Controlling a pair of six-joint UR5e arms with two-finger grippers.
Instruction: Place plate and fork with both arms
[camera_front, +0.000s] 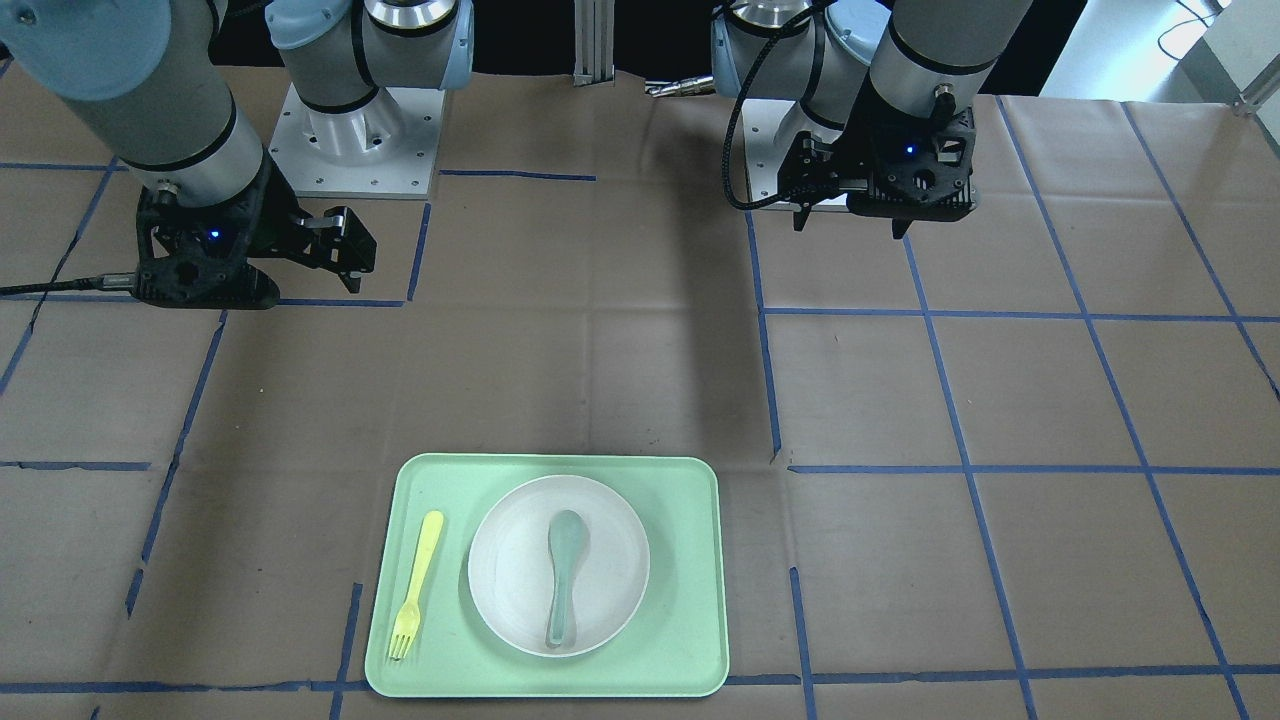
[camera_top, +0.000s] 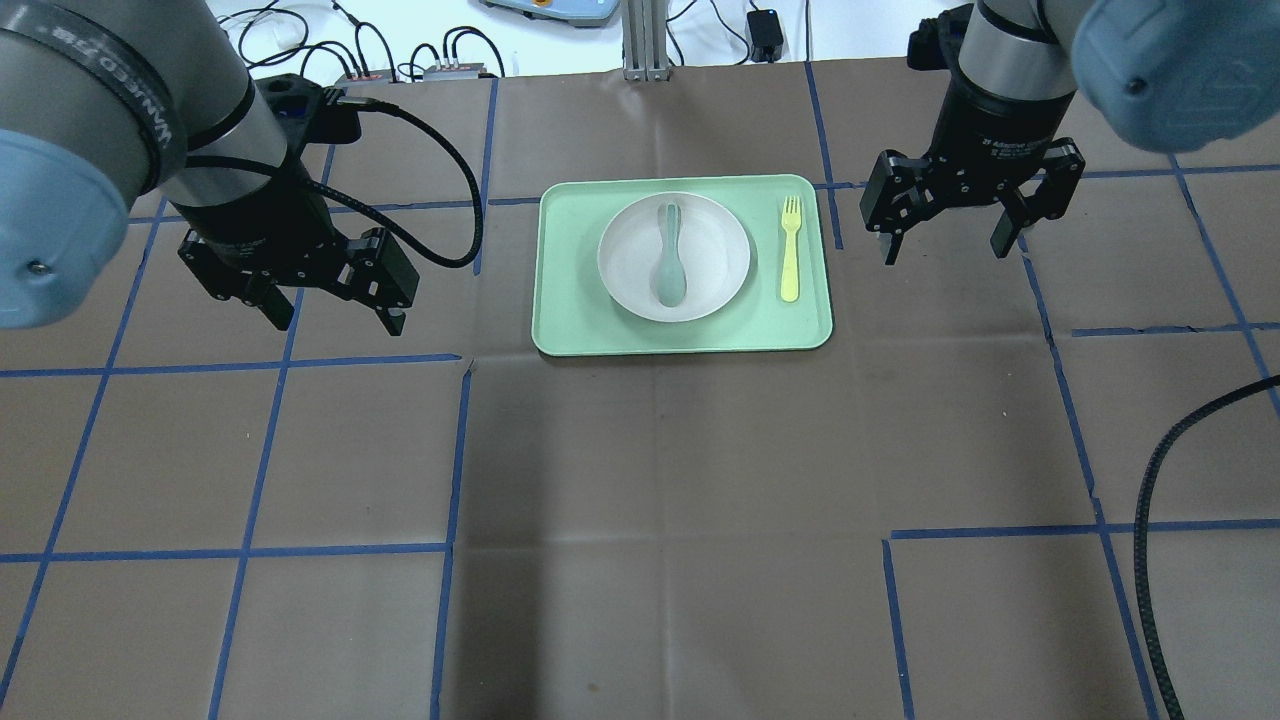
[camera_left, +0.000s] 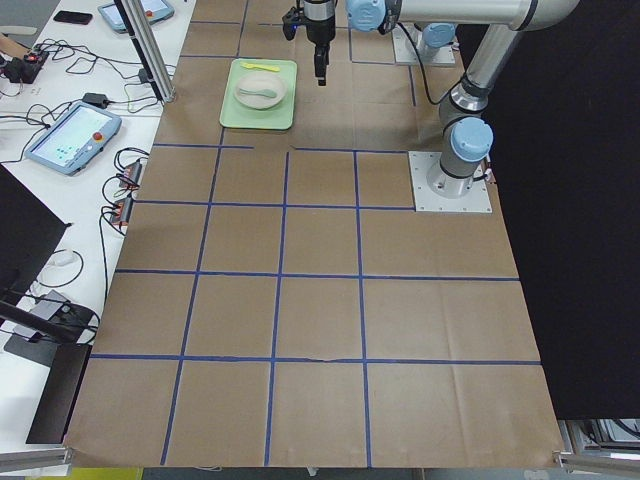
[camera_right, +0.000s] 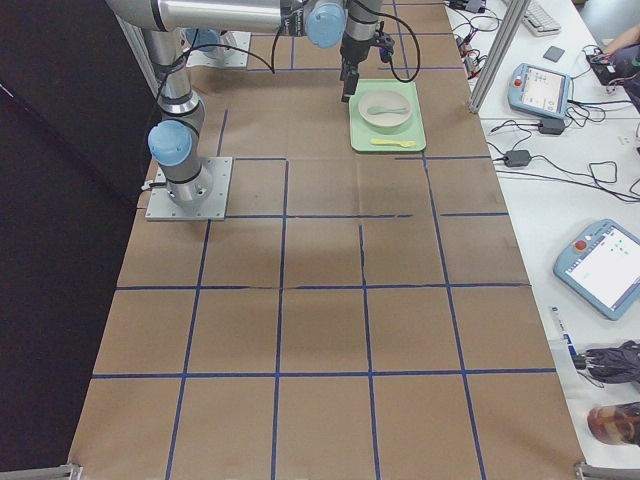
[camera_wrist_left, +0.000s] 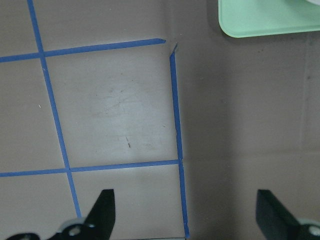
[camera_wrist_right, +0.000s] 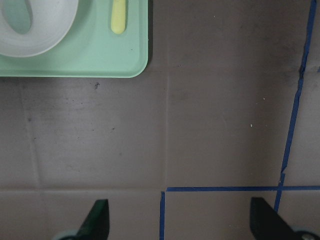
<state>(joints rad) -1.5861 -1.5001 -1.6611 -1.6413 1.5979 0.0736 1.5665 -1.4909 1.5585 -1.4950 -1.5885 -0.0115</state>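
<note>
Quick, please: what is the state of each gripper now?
Left gripper: open, holding nothing.
Right gripper: open, holding nothing.

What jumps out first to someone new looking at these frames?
On the brown paper-covered table, a light-green rectangular tray carries an off-white round plate with a grey-green spoon lying in it, and a pale-yellow plastic fork beside the plate, on the robot's right. The black left gripper and right gripper hang open and empty on either side of the tray.
</note>
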